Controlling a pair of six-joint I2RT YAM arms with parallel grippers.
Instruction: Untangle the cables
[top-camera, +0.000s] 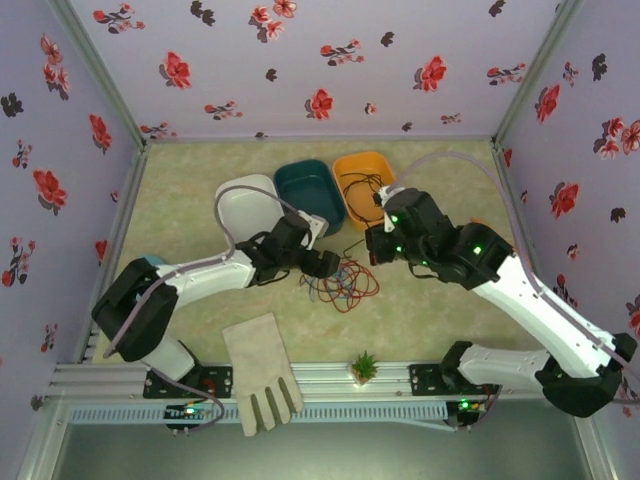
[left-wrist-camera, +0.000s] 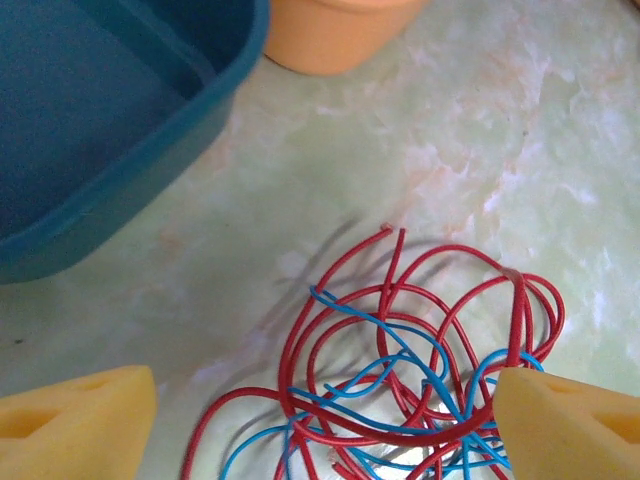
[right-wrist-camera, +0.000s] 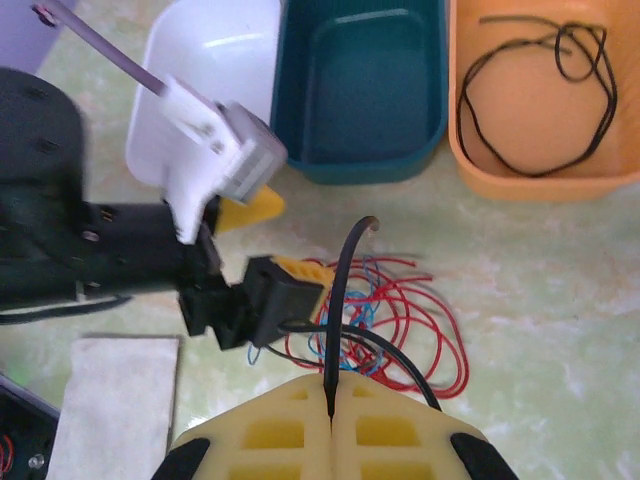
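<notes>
A loose tangle of red cable (left-wrist-camera: 400, 300) and blue cable (left-wrist-camera: 420, 370) lies on the pale green tabletop, in the top view at the middle (top-camera: 345, 283). My left gripper (left-wrist-camera: 325, 435) hangs open just over it, its yellow fingers (left-wrist-camera: 75, 425) either side of the coils and nothing held. From above, the left gripper (top-camera: 322, 262) sits at the tangle's left edge. My right gripper (right-wrist-camera: 330, 415) is shut on a thin black cable (right-wrist-camera: 345, 300), whose free end curls upward. Another black loop (right-wrist-camera: 540, 100) lies in the orange bin (right-wrist-camera: 545, 185).
Three bins stand in a row behind the tangle: white (top-camera: 250, 205), teal (top-camera: 310, 195) and orange (top-camera: 362, 170). A beige glove (top-camera: 262, 372) lies near the front edge beside a small green plant (top-camera: 365, 365). Flowered walls close in three sides.
</notes>
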